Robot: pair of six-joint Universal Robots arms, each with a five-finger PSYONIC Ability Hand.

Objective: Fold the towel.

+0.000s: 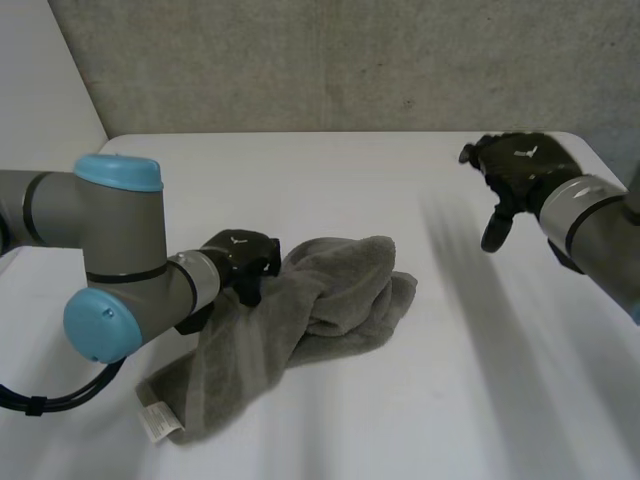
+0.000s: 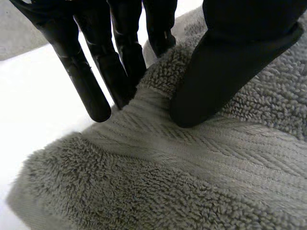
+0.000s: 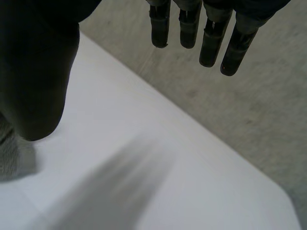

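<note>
Right arm nearest cam. The left hand (image 1: 240, 255) is on the towel (image 1: 330, 300), which lies bunched on the table (image 1: 450, 400) mid-left, label (image 1: 158, 420) corner at the near side. Wrist view: thumb (image 2: 216, 81) on the woven band, fingers (image 2: 122, 67) tucked behind the ridge = shallow pinch, one finger off the cloth. Right hand (image 1: 520, 175) spread wide, empty, well apart at far right.

Risks imo:
- pinch slips on lift
- one-hand pull drags the whole heap w/o spreading it
- can't tell if it's a corner, so fold may skew
</note>
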